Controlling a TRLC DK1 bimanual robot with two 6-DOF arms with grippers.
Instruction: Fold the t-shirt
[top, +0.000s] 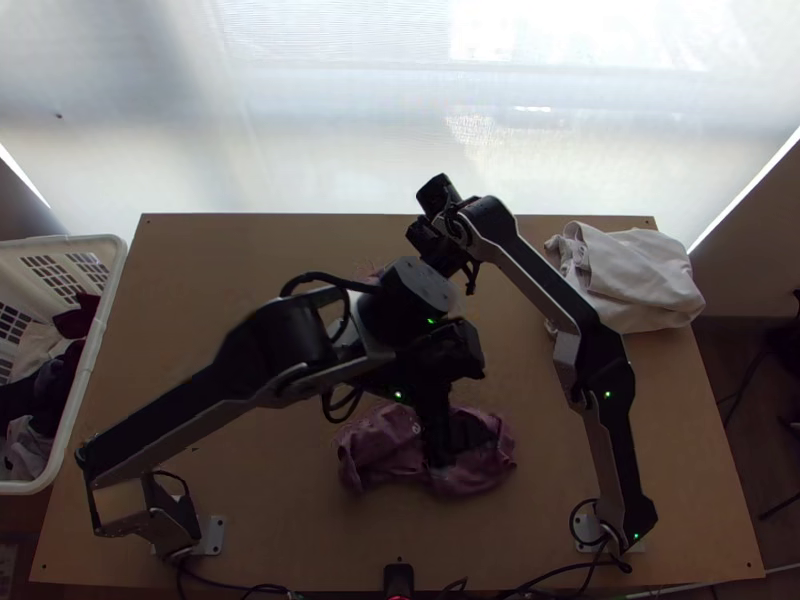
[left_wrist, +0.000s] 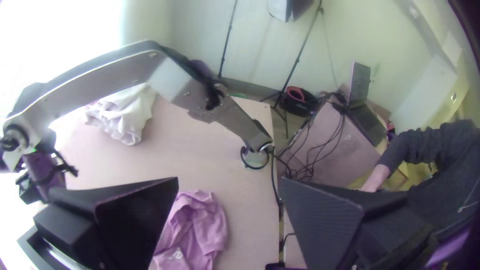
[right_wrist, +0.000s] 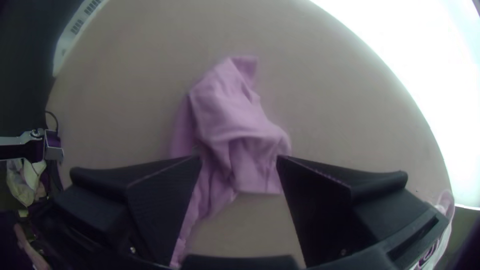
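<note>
The pink t-shirt lies bunched on the table, partly hidden under the left arm. Above its near part hangs my left gripper. In the left wrist view, the left gripper is open, with the shirt below and between its fingers. My right gripper is farther up the table, beyond the left arm. In the right wrist view, the right gripper stands open over the crumpled, overlapping shirt, nothing visibly pinched.
A folded white cloth lies at the table's far right corner. A white basket of clothes stands against the left edge. Bare wood shows on the table's left side. The two arms are close together over the middle.
</note>
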